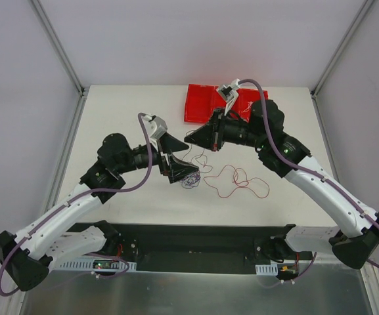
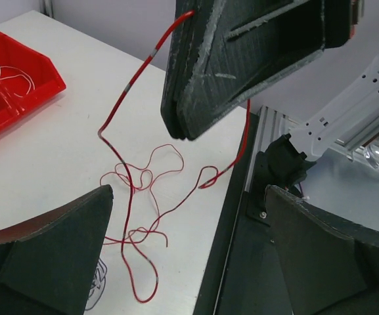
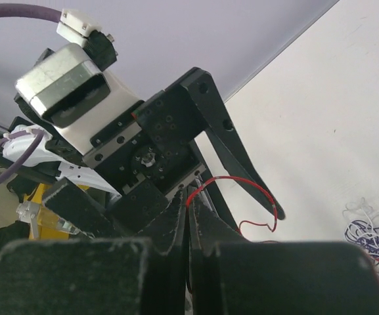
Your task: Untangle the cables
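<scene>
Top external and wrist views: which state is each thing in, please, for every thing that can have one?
left hand: open
right hand: shut on the red wire
red wire: partly lifted, the rest in loose loops on the table
purple and white wire clump: tangled, lying on the table
red bin: holds a thin white wire

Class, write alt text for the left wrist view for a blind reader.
The right gripper, jaws shut, holds up a red wire whose loose loops trail on the white table. A red bin sits upper left; the left gripper frames the bottom, open.
</scene>
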Action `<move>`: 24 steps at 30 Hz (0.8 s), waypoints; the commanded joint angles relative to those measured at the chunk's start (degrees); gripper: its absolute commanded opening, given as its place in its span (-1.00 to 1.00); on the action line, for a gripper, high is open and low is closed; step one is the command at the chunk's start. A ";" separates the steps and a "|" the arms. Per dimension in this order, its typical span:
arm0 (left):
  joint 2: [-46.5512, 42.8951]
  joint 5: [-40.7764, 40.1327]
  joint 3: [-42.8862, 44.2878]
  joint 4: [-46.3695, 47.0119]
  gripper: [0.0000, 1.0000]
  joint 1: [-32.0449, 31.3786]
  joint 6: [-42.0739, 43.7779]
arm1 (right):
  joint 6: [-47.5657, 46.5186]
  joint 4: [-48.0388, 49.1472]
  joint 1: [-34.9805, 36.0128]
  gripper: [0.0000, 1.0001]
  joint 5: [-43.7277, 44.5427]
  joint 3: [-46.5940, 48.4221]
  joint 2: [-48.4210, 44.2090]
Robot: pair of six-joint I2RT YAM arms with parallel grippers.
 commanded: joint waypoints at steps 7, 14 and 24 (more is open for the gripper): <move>6.87 -9.49 7.40 1.64 0.48 -4.52 4.43 | 3.95 5.97 -0.20 -0.99 -0.99 1.47 0.47; 8.11 -9.23 8.37 0.59 -0.88 -4.52 2.06 | 3.25 4.66 -0.28 -0.99 0.59 0.42 -0.50; 5.47 -15.11 7.40 -4.23 -1.00 -4.17 -11.03 | -4.90 -7.11 -10.39 0.37 -0.28 -7.48 -6.11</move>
